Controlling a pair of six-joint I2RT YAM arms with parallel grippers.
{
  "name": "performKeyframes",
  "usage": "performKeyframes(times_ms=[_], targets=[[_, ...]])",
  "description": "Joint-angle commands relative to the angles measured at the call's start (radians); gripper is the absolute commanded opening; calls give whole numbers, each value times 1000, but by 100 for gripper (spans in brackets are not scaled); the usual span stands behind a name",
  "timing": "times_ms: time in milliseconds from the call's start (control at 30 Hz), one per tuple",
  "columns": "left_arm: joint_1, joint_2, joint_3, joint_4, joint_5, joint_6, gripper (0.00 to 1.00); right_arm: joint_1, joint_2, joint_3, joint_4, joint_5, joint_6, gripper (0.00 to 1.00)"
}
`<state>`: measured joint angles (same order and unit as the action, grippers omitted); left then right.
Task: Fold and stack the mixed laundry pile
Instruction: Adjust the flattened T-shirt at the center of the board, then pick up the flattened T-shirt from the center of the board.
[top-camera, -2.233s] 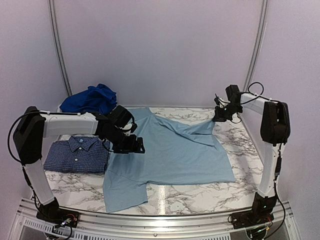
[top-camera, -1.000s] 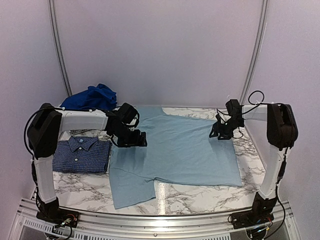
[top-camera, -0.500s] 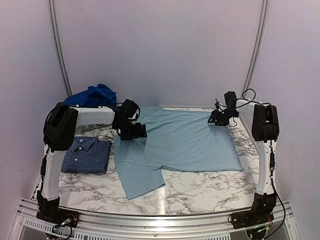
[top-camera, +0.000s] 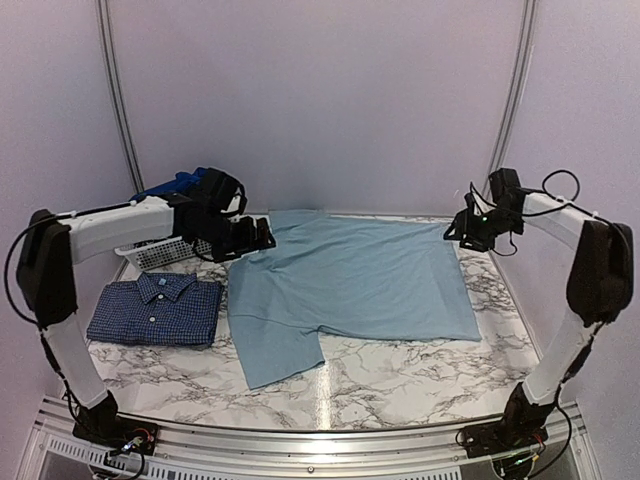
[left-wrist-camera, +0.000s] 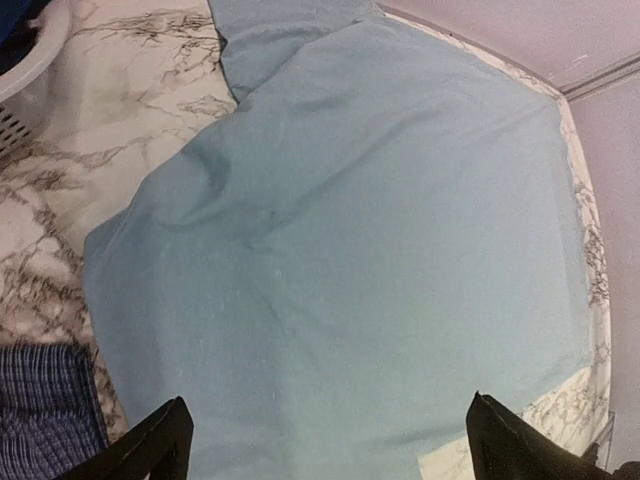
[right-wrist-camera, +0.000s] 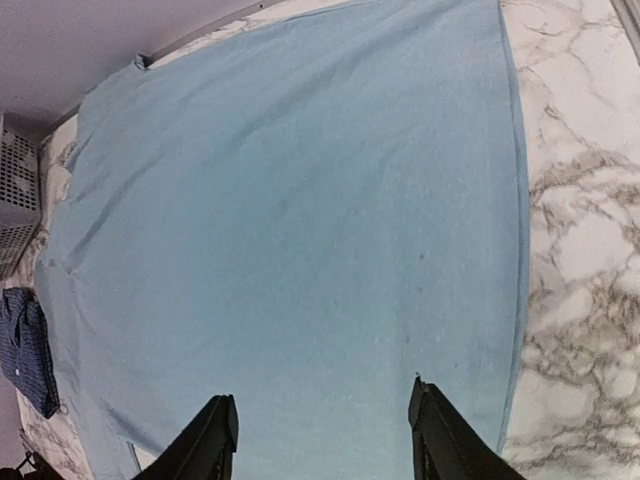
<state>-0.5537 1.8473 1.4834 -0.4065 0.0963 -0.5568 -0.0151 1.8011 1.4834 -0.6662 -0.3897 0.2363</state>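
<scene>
— Marble-patterned white table (top-camera: 400, 385) against plain pale walls. What's lying on it?

— Mostly a pale blue T-shirt (top-camera: 350, 285), spread flat across the middle. 1 sleeve points toward the near edge.

— Does either of the 2 arms have hold of it?

— No. The left gripper (left-wrist-camera: 327, 400) hangs above the T-shirt's far-left part. Its jaws are wide apart with nothing between them. The right gripper (right-wrist-camera: 320, 392) hovers over the far-right corner. Its jaws are partly apart and just as empty.

— And the rest of the laundry?

— A navy small-check button-up shirt (top-camera: 155, 310) lies folded, collar up, on the left side of the table, just beside the T-shirt. Behind it, at the far-left corner, stands a white slatted plastic basket (top-camera: 160, 255). Some royal blue clothes (top-camera: 170, 184) show there too. The left arm hides most of that heap, so I can only say it seems to sit in the basket.
</scene>
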Motion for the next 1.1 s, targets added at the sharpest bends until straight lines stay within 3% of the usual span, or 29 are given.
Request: performKeyframes(times_ms=[0, 233, 367, 467, 1067], targets=[[-44, -180, -231, -30, -18, -107, 98, 9, -222, -268, -20, 34, 107, 53], [-163, -321, -446, -62, -83, -265, 99, -7, -443, -562, -90, 166, 231, 46], [-179, -341, -506, -67, -89, -369, 99, -16, -508, -660, -119, 199, 325, 38], [-179, -356, -535, -71, -92, -406, 99, -29, -545, -721, -109, 200, 380, 37], [-175, -353, -556, -103, -157, -454, 96, -67, -469, -825, 45, 259, 440, 37]])
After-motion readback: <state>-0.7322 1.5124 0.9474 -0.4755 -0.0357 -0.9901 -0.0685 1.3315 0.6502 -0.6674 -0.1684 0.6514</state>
